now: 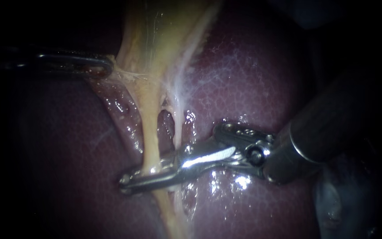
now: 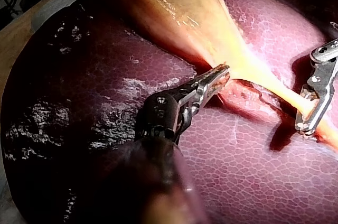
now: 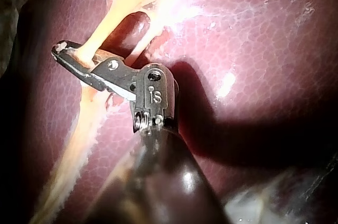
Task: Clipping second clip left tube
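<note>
Yellow left tube [image 1: 149,132], right instrument [image 1: 130,180] seemingly clamped across it

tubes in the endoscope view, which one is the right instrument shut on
The left tube, thick and yellow, which the right instrument clamps; the thin whitish right tube runs beside it.

The right instrument [image 1: 128,180] has a thick, smooth, dark shaft that ends in a grey metal collar. Beyond the collar is a bright steel wrist with a round pivot pin, a row of small holes along one edge and a stamped mark on its knuckle. Its hand is long, slim and polished, with a rounded end. The left instrument [image 2: 221,74] has a dark glossy shaft and a black rounded wrist with a small screw and thin dark cables beside it. Its hand is short and silvery, with ridged inner faces.
</note>
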`<state>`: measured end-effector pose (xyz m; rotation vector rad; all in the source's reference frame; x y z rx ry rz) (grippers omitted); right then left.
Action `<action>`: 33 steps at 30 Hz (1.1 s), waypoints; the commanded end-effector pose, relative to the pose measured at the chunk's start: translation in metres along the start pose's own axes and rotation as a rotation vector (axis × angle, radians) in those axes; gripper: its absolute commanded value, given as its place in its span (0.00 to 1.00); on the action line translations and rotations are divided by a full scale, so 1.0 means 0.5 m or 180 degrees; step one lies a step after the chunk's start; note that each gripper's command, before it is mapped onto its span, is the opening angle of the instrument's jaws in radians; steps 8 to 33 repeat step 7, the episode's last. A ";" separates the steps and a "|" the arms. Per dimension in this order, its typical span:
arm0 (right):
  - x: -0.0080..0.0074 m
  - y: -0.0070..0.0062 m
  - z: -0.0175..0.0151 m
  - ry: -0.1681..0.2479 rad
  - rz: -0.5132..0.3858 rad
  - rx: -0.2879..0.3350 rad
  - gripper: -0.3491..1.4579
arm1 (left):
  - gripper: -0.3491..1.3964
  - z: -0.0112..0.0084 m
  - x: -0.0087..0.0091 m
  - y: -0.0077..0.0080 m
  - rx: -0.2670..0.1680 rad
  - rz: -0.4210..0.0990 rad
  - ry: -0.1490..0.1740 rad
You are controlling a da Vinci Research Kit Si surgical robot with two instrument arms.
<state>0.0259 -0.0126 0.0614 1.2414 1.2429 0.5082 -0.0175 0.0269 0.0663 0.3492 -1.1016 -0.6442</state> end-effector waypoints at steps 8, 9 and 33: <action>-0.0001 0.0005 -0.0003 0.0003 -0.0002 -0.0006 0.00 | 0.00 -0.0001 -0.0001 0.0000 0.0003 -0.0001 -0.0001; -0.0001 0.0005 -0.0003 0.0003 -0.0002 -0.0006 0.00 | 0.00 -0.0001 -0.0001 0.0000 0.0003 -0.0001 -0.0001; -0.0001 0.0005 -0.0003 0.0003 -0.0002 -0.0006 0.00 | 0.00 -0.0001 -0.0001 0.0000 0.0003 -0.0001 -0.0001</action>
